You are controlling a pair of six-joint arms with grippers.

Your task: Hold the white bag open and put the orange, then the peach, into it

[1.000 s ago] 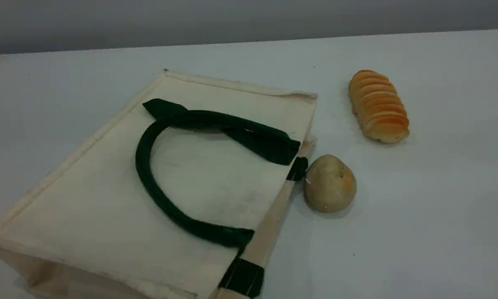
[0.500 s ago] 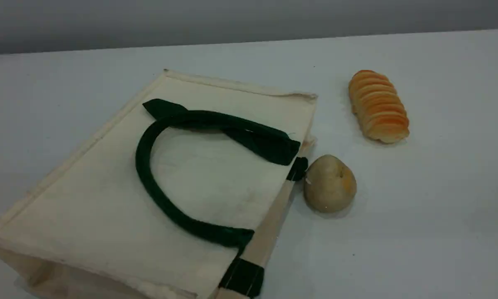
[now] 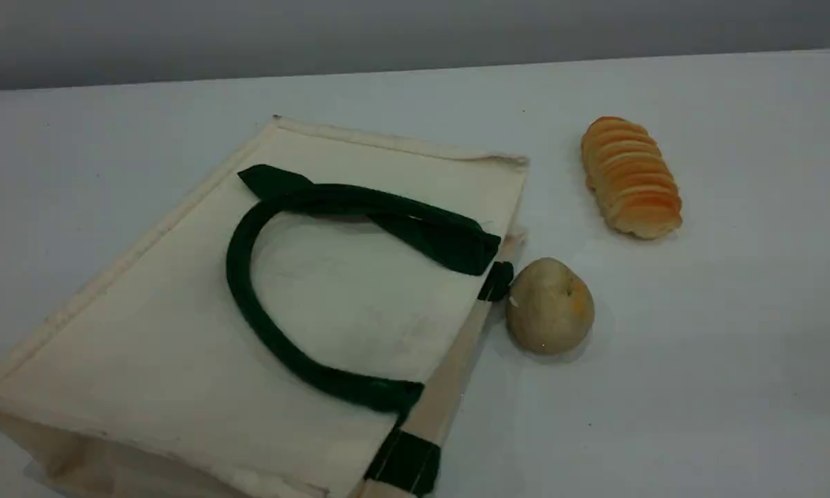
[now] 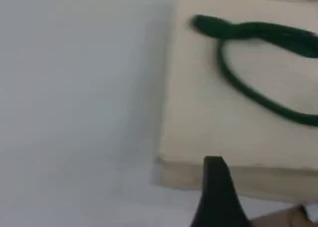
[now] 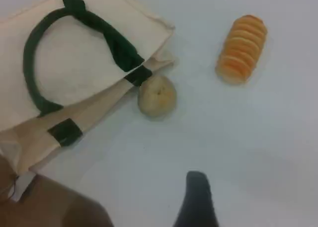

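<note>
**White bag flat and shut on table, both claws shut and gripping nothing**

White bag point(image 3: 360, 325) lies flat on the table point(image 3: 698, 387) in the left half of the scene view. Its near corner is cut by the bottom edge. Mouth edge with the green tabs point(image 3: 404, 460) faces the view's right, and the mouth is pressed shut. Longer sides run slantwise from the far end to near left. Dark green handle point(image 3: 234, 270) is folded back over the top face, loop bowing toward the view's left.

Tan pear-shaped fruit point(image 3: 550, 306) sits just beside the mouth edge by the farther tab; touching or not, cannot tell. Ridged bread roll point(image 3: 631, 178) is farther back and right, well apart from both, long axis roughly far-to-near.

Wide bare table lies right of and in front of the fruit. There is a bare strip left of the bag, and room between the bag and the far table edge.

Left claw point(image 4: 217, 194): one dark fingertip shows over the bag's edge, contact unclear. Jaws shut, gripping nothing.

Right claw point(image 5: 196, 199): fingertip above bare table, well apart from fruit and roll. Jaws shut, nothing in them.
</note>
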